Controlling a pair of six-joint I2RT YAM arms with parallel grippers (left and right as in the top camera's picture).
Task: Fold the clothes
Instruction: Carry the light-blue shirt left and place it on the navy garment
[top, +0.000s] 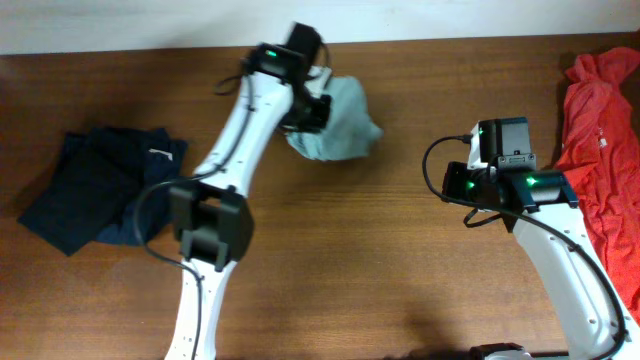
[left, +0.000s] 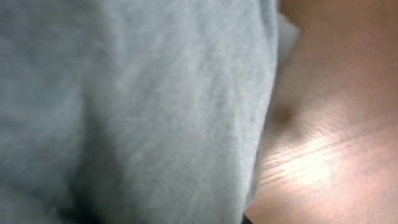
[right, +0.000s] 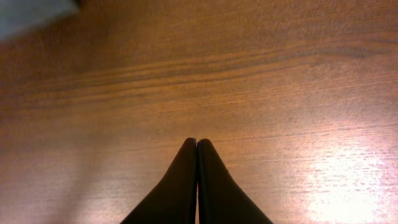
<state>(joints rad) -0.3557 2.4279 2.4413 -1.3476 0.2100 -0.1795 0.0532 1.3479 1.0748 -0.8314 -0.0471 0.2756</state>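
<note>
The left claw (top: 306, 108) is pinching the T-shirt (top: 342, 122). The soft cloth is bunching up in a lump right beside the claw and is covering its camera. I think the claw is holding it this way so it can lift the shirt and move it to another spot. The right claw (right: 197, 143) is pressing its fingers together with nothing between them. It is hovering over bare wood, well apart from the shirt, probably so it is not getting in the way.
</note>
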